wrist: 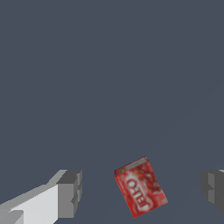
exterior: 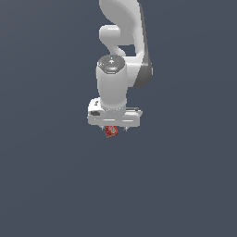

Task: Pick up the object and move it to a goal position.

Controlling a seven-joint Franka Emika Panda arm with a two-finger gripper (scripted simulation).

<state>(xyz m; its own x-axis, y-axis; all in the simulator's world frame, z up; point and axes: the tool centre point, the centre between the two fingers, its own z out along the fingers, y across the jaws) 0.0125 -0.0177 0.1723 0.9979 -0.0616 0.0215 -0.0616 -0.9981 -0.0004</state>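
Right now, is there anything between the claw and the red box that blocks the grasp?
Nothing visible does. In the wrist view the red box lies in the gap between the two open fingers, touching neither, with only bare floor around it. The claw is directly above it.

light: even, dim | shadows: faint | glare: none | render: coarse, slightly soft

In the exterior view, the arm (exterior: 121,55) fills the upper centre; the gripper (exterior: 115,127) sits at mid-frame, with the object (exterior: 111,131) just beneath it. In the wrist view the object (wrist: 140,187) lies between the fingers (wrist: 69,193), apparently untouched.
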